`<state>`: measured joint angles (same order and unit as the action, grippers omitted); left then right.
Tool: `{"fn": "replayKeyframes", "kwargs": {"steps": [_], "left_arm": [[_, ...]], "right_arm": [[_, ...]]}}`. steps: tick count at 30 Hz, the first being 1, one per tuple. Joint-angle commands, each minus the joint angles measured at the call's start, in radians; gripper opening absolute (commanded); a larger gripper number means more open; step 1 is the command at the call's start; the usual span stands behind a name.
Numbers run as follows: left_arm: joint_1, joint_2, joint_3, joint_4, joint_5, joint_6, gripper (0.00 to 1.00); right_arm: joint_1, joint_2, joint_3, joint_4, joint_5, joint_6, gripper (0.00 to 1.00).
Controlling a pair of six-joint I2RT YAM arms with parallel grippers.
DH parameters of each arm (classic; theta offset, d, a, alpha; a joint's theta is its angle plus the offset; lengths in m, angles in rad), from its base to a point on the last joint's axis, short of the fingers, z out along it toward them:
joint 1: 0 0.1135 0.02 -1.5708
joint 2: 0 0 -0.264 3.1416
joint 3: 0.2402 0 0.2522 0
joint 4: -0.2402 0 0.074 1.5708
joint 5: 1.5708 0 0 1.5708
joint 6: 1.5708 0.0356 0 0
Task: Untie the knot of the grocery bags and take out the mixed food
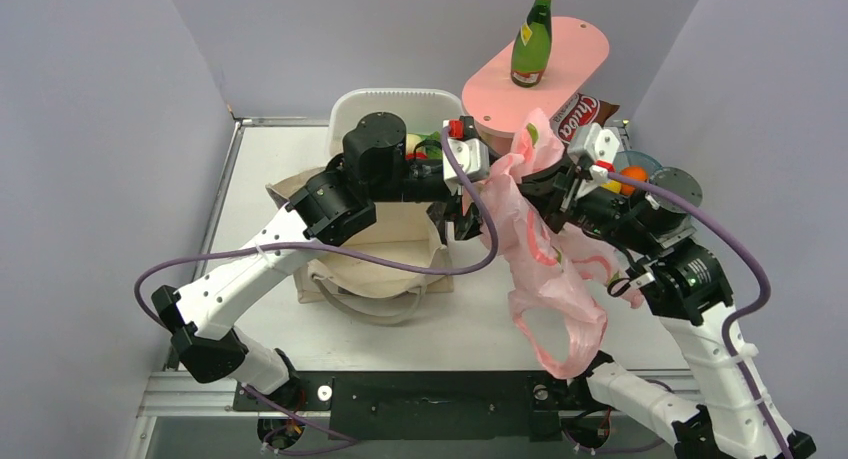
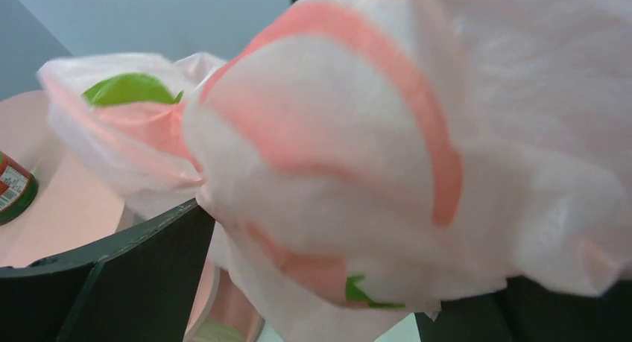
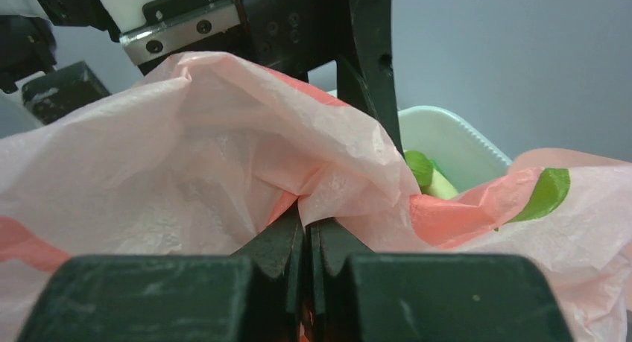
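The thin pink plastic bag (image 1: 535,241) hangs off the table between my two grippers, its handles trailing down toward the front. My right gripper (image 3: 307,224) is shut on a fold of the pink bag (image 3: 223,156) near its top. My left gripper (image 2: 350,264) stands open, its dark fingers (image 2: 112,282) wide apart with the loose pink bag (image 2: 350,133) lying between them. The beige canvas tote (image 1: 372,251) lies slumped under the left arm. A green glass bottle (image 1: 532,41) stands on a pink tray (image 1: 575,49). A dark crisp packet (image 1: 580,115) leans beside it.
A white basin (image 1: 350,111) with green vegetables sits at the back behind the left arm, and shows as a white basin (image 3: 454,144) in the right wrist view. A bowl with an orange fruit (image 1: 634,171) lies by the right arm. Grey walls close in on both sides.
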<state>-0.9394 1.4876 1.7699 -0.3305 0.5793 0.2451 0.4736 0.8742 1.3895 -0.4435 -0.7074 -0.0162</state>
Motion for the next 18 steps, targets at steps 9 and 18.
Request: {"fn": "replayKeyframes", "kwargs": {"steps": [9,18], "left_arm": [[-0.055,-0.008,0.039,-0.045,-0.037,0.021,0.91],[0.125,-0.087,-0.013,-0.032,0.152,-0.082,0.26]], "right_arm": [[0.216,0.098,0.126,0.195,-0.027,0.069,0.0],[0.231,0.1,0.194,0.23,0.053,0.079,0.1]]}}
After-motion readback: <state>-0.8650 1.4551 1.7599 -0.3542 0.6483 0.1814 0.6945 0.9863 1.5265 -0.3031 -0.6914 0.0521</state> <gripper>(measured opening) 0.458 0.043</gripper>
